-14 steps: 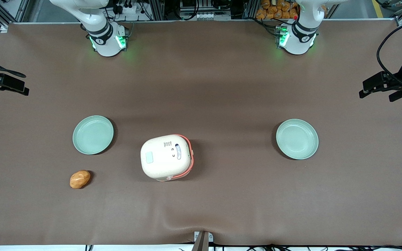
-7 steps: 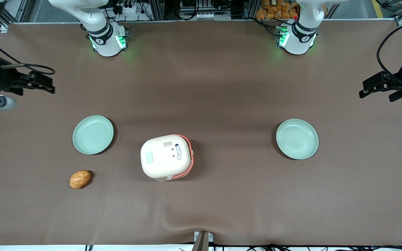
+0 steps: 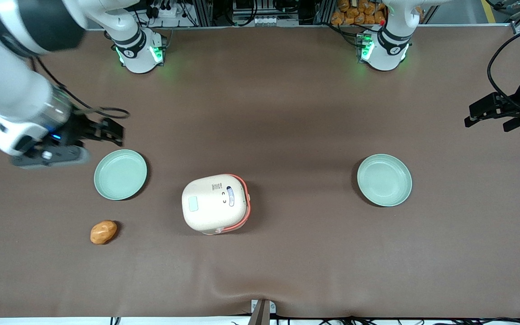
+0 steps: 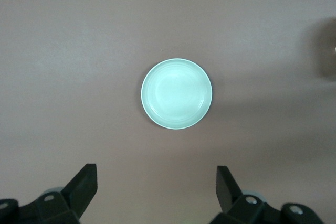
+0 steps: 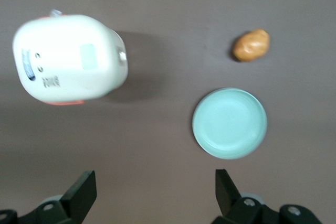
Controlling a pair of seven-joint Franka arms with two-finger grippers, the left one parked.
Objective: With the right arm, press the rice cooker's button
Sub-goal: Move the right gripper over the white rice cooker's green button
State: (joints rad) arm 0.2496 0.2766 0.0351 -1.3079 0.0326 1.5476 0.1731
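- My gripper (image 3: 114, 131) hung with jaws spread wide, holding nothing, at about 11 o'clock of a green plate (image 3: 120, 174).
- The rice cooker (image 3: 215, 203) sat mid-surface, untouched.
- I judged it wise to close the jaws first, then press its button (image 5: 122, 55) squarely.

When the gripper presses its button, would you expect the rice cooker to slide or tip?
The rice cooker looks squat and broad, so tipping seems unlikely. Its smooth, probably light shell might slide on the table. The open gripper hangs above the table, apart from it.
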